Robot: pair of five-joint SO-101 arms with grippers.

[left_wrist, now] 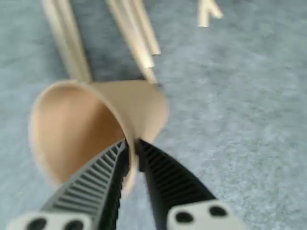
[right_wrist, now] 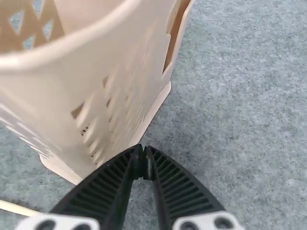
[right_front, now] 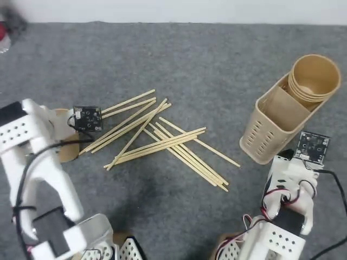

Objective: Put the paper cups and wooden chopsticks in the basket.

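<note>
left wrist view: the paper cup point(left_wrist: 81, 124), sideways near the left edge of the table point(right_front: 184, 59), is pinched at its rim by the closed left gripper point(left_wrist: 132, 148) and should be lifted steadily to the basket point(right_front: 265, 132).

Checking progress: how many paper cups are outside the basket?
1. That paper cup lies on its side beside the chopsticks, its wall pinched in the left gripper. The other cups sit nested in the basket. The left arm may hide more.
</note>
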